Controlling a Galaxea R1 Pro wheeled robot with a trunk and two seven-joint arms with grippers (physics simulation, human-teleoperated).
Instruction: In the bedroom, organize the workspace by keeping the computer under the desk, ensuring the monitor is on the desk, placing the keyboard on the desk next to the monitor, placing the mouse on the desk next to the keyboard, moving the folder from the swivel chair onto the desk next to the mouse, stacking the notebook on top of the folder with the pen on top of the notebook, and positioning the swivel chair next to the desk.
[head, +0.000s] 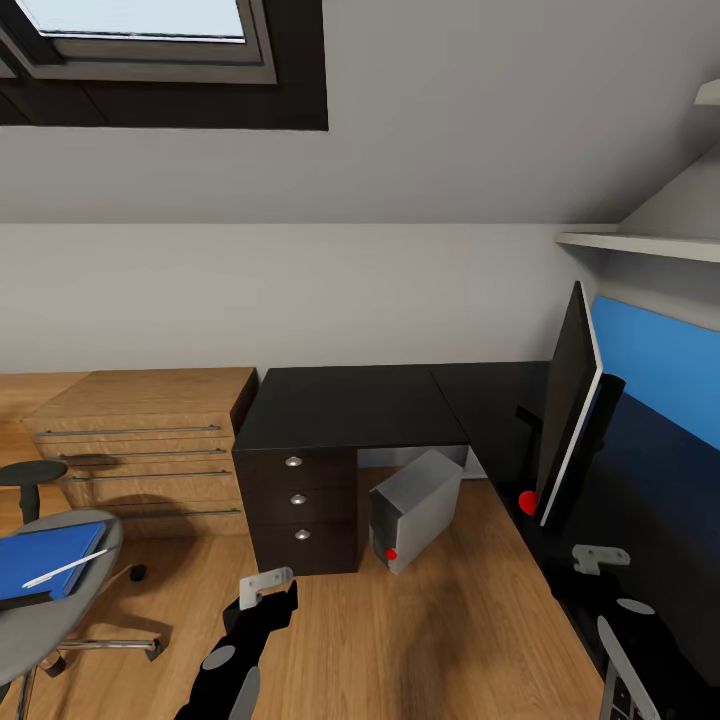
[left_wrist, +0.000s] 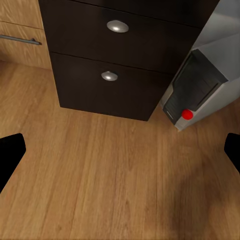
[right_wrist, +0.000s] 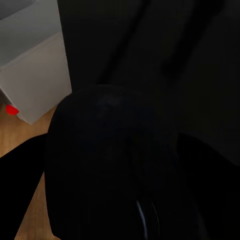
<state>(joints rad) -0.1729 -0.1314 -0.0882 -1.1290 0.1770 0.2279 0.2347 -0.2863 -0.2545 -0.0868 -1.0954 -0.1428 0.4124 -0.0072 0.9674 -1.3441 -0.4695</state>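
Desk: long L-shaped desk (head: 350, 405) with glossy black top and dark drawers with round silver knobs; it runs along the wall and turns down the right side.
Computer: light grey boxy tower case (head: 415, 510) with a small red dot, tilted, on the wood floor in the desk's inner corner beside the drawers; judged heavy and rigid, better pushed at a flat side than lifted.
Monitor: wide flat black screen (head: 565, 400) with light grey back, upright on the right wing of the desk; judged top-heavy, hold at the stand.
Swivel chair: grey padded seat (head: 60, 600) on casters, well apart from the desk; judged to roll freely.
Folder: flat bright blue rectangular folder (head: 45, 560) on the chair seat; judged light, thin, slippery; pinch an overhanging edge.
Pen: thin white stick (head: 65, 568) lying on the folder; judged liable to roll off.
Left gripper (head: 262, 587): jaws spread, empty, above the floor.
Right gripper (head: 600, 558): over the desk's right wing; opening cannot be told.
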